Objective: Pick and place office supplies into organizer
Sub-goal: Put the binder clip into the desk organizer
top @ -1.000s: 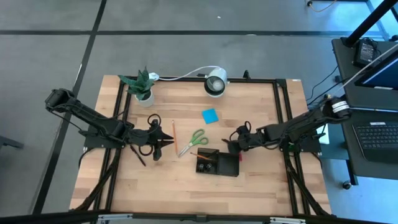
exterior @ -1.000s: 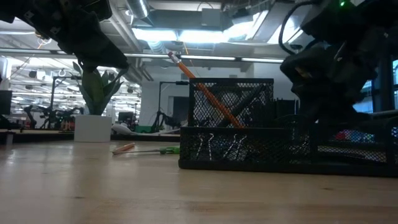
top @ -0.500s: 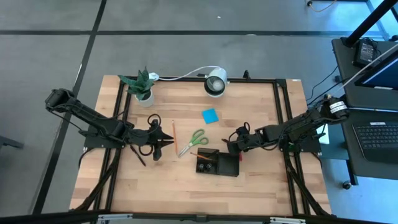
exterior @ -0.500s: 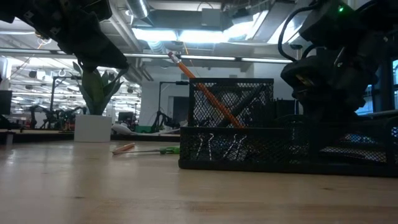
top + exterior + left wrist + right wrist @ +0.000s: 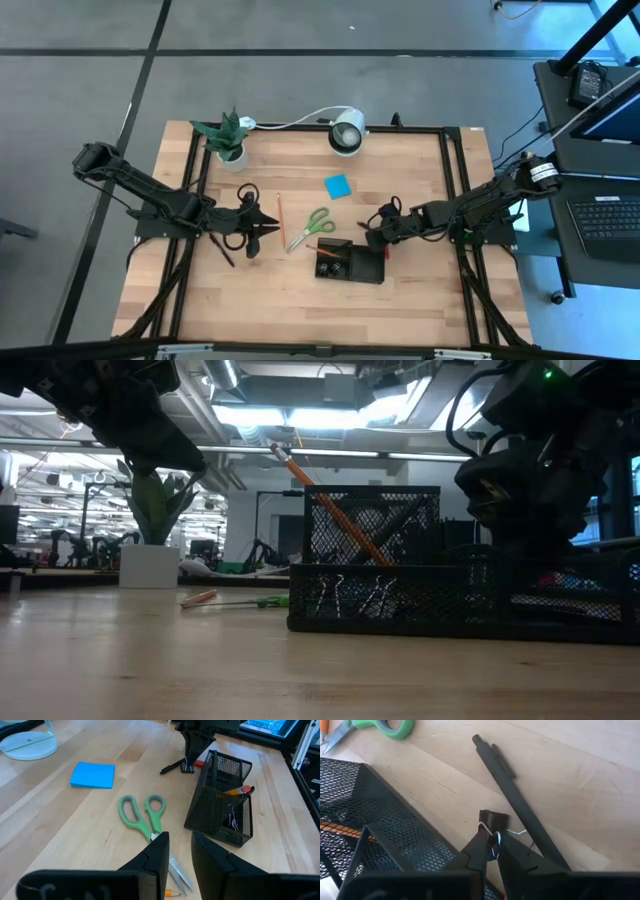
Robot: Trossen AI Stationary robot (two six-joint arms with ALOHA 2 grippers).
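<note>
**Right gripper pinches a binder clip beside the organizer**

I see the wooden table with the black mesh organizer sitting toward its right-centre. Inside it, an orange pencil leans in the taller section, and small clips lie in the lower compartment in front.

My left arm hangs over the left half of the table; the left gripper points toward the scissors, its two fingers a little apart with nothing between them. The green-handled scissors lie flat just left of the organizer, with another orange pencil lying on their far side from the tray. The blue sticky-note pad rests farther back, apart from everything else.

My right gripper is down at the table just behind the organizer, fingertips closed on the wire handle of a black binder clip. A black pen lies on the wood right beside that clip.
</note>
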